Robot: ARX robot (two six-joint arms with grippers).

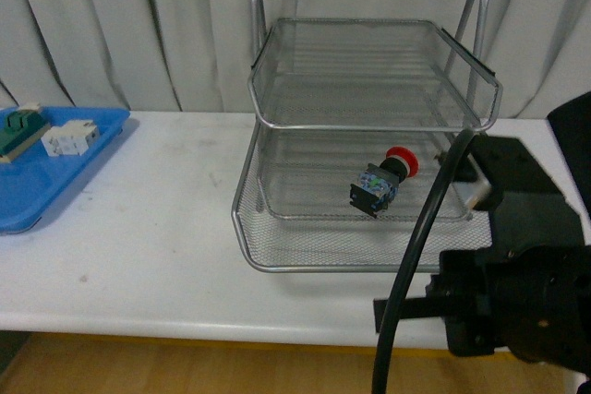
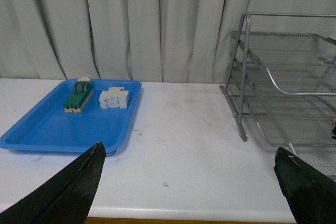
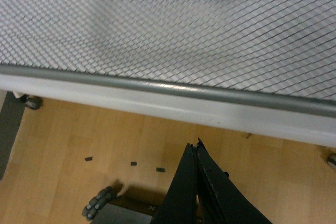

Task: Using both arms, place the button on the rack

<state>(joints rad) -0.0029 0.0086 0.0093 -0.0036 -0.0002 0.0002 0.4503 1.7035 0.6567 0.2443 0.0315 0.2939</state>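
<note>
Nearest in the front view, the right arm point(image 1: 517, 311) fills the lower right corner as a dark block with a black cable arching up from it; its closed fingertips stick out to the left there. The right wrist view also shows the right gripper point(image 3: 197, 153): its black fingers are pressed together with nothing between them, poised past the table's front edge over the wooden floor point(image 3: 79, 135), just short of the rack's front rail. Only the left wrist view shows the left gripper point(image 2: 191, 182): its two dark fingertips sit at opposite lower corners, spread wide and holding nothing, above the white table point(image 2: 178, 145).

Beyond that, the rack point(image 1: 369, 62), silver wire mesh on a tubular frame, stands right of centre on the table. The button point(image 1: 386, 179) lies tilted on its side on the lowest mesh tier, red cap toward the right rear, clear of both grippers.

Open tabletop lies between the rack and the blue tray point(image 1: 42, 182) at the left edge. The tray is smooth plastic and carries a green block point(image 2: 78, 96) and a white block point(image 2: 114, 98) side by side. Grey curtains point(image 2: 131, 24) hang behind.
</note>
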